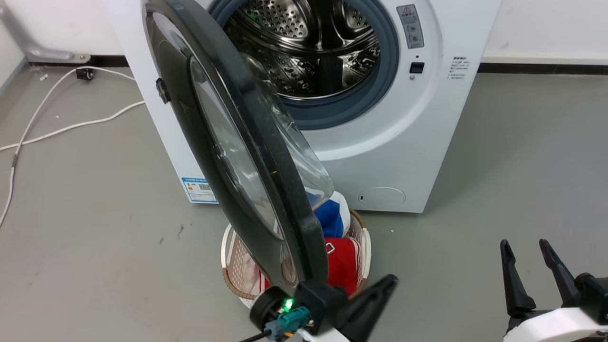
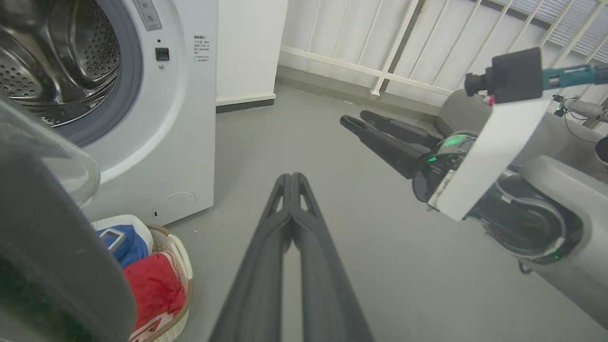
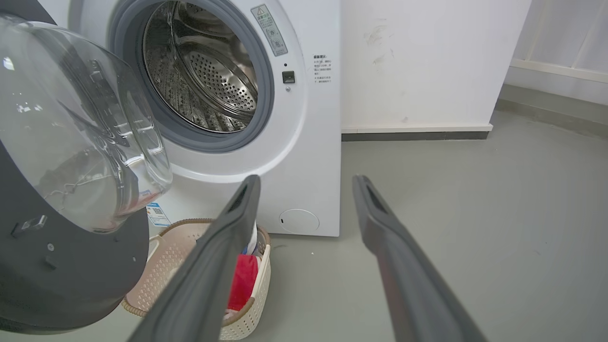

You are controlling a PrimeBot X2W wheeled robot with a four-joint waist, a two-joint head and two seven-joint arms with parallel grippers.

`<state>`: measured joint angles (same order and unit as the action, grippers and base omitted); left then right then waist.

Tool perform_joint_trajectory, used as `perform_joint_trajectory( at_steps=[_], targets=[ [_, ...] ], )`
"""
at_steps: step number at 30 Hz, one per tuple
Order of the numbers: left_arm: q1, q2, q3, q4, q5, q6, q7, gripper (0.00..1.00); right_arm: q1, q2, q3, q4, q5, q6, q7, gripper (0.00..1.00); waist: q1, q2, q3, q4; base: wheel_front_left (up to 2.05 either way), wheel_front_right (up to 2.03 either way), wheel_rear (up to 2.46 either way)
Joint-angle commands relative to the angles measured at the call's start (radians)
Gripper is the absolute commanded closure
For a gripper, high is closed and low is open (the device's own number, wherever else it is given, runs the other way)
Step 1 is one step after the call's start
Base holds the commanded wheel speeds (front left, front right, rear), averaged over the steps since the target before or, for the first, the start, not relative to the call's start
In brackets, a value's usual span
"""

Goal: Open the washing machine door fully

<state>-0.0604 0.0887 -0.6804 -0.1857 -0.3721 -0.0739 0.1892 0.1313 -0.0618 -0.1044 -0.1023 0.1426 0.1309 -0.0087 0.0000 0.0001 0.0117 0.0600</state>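
The white washing machine [image 1: 427,142] [image 2: 190,118] [image 3: 313,142] stands with its steel drum exposed. The washing machine door [image 1: 178,109] [image 2: 47,247] [image 3: 71,270], a black disc with a clear glass bowl, is swung out roughly square to the front, towards me. My left gripper [image 1: 390,280] [image 2: 289,176] is shut on nothing, just right of the door's free lower edge and pointing away from it. Its wrist sits close under that edge; contact cannot be told. My right gripper [image 1: 523,243] [image 3: 308,179] [image 2: 356,118] hangs open over the floor, right of the machine.
A cream laundry basket [image 1: 228,256] [image 2: 183,251] [image 3: 180,237] holding red, blue and white clothes sits on the floor under the open door. A white cable [image 1: 47,128] trails across the floor at the left. A white railing [image 2: 389,71] runs along the right side.
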Motion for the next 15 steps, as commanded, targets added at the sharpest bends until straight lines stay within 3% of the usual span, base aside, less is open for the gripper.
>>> perform_joint_trajectory(
  at_steps=[1, 15],
  targets=[
    [-0.001, 0.004, 0.010, 0.018, 0.012, 0.011, -0.017, 1.00, 0.003, 0.004, -0.001, 0.003, 0.001, 0.000, 0.003, 0.00, 0.0000, -0.0001, 0.004, 0.000, 0.00, 0.00, 0.00],
    [-0.054, -0.010, 0.115, 0.184, 0.031, 0.098, -0.175, 1.00, -0.011, 0.008, -0.011, 0.028, 0.006, 0.000, 0.000, 0.00, 0.0000, -0.0001, 0.013, -0.001, 0.00, 0.00, 0.00]
  ],
)
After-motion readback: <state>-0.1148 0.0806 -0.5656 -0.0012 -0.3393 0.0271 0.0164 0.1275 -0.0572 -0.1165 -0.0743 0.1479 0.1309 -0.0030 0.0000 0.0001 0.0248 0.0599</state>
